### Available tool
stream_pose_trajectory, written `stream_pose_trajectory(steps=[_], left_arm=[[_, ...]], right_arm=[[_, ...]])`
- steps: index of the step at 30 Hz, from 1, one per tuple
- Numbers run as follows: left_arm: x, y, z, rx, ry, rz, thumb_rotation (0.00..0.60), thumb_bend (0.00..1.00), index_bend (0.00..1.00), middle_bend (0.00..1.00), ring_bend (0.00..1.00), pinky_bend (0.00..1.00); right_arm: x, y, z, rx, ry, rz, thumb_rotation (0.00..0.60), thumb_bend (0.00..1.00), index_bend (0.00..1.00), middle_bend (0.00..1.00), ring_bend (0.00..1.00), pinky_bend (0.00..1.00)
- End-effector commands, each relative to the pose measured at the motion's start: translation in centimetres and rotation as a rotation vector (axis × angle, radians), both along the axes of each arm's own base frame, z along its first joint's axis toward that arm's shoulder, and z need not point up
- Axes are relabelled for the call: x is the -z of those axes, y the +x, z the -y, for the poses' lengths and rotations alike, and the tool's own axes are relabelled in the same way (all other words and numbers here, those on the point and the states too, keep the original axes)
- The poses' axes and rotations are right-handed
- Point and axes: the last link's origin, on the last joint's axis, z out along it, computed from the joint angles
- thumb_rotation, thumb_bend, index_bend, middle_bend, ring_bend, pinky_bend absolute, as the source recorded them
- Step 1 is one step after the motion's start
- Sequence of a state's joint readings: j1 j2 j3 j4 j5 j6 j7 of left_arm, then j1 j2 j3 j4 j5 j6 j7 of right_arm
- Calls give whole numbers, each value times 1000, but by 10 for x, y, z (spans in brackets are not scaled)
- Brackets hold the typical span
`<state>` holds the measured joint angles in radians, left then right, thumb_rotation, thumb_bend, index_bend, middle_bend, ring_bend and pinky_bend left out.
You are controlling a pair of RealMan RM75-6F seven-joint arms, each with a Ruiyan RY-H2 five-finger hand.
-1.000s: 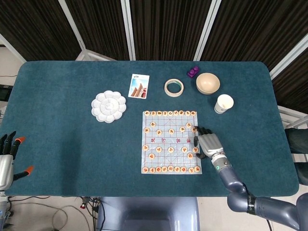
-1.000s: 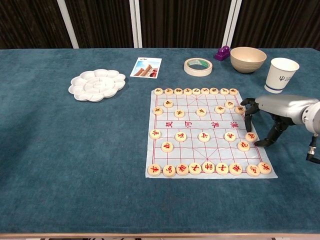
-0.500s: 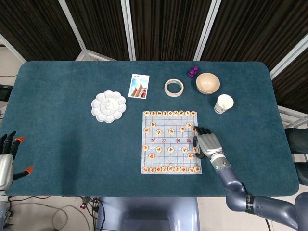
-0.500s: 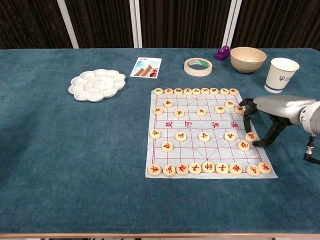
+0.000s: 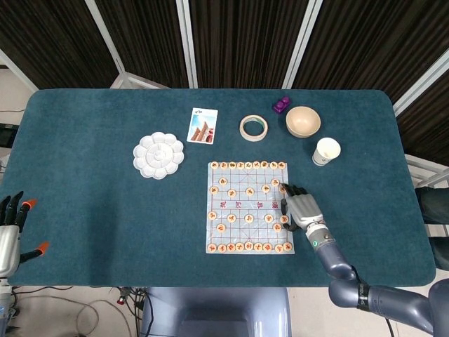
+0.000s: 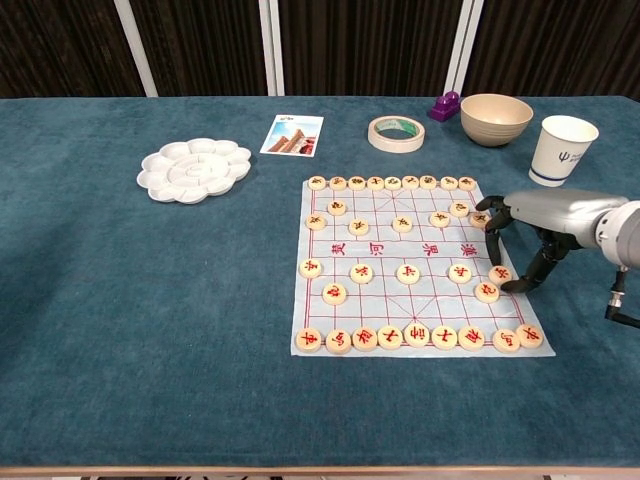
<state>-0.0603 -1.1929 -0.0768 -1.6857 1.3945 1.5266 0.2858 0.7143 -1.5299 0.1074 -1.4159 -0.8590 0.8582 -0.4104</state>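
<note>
A paper Chinese-chess board (image 5: 239,205) (image 6: 384,250) lies at the table's middle right, with round wooden pieces in rows along its far and near edges and more scattered between. My right hand (image 5: 300,209) (image 6: 528,226) arches over the board's right edge, its dark fingers (image 6: 492,240) pointing down with the tips on the board. The fingers straddle one piece (image 6: 499,274) beneath them, and another piece (image 6: 480,219) sits by the knuckles. Nothing is lifted. My left hand (image 5: 10,233) hangs off the table's near left corner, fingers apart, holding nothing.
A white flower-shaped palette (image 5: 158,155) (image 6: 194,168) sits left of the board. Beyond the board lie a picture card (image 5: 203,126), a tape roll (image 5: 253,128), a small purple object (image 5: 281,105), a beige bowl (image 5: 303,121) and a paper cup (image 5: 326,151).
My right hand has crept slightly left, inward over the board's right edge, fingertips staying low. The pieces and my left hand look unmoved.
</note>
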Motion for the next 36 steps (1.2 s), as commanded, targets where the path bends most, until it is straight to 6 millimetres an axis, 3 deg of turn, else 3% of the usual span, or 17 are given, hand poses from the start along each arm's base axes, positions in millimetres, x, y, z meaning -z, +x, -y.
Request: stream_pose_trajectory(steps=[1, 36], left_arm=[[0, 0, 0, 0, 0, 0, 600, 0, 181, 18, 0, 0], [0, 0, 0, 0, -1, 2, 600, 0, 181, 17, 0, 0]], right_arm=[[0, 0, 0, -1, -1, 0, 600, 351, 548, 10, 65, 137], [-11, 10, 14, 23, -9, 21, 600, 353, 565, 10, 67, 137]])
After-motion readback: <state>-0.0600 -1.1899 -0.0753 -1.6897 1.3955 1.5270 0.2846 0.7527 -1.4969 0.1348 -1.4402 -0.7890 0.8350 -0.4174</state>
